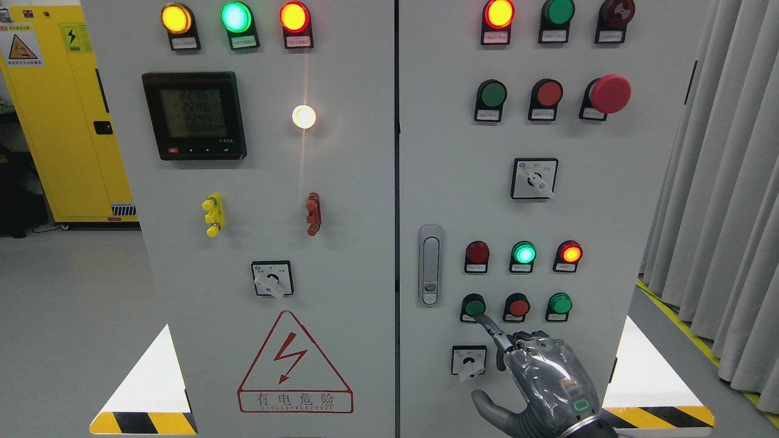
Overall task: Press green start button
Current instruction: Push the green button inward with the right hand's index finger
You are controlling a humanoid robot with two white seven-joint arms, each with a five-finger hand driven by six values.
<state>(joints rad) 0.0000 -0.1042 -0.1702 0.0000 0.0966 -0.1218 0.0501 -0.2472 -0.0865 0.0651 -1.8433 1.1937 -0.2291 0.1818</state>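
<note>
Bare panel face [608, 255] right of the button rows; door handle [430, 264] and rotary switch [469, 361] crowding the left.

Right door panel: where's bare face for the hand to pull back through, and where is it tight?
Bare: the strip right of the rotary switch, and the band between it and the lower lamps. Tight: right hand, index fingertip at the green button, with the red button beside and small selector below.
</note>
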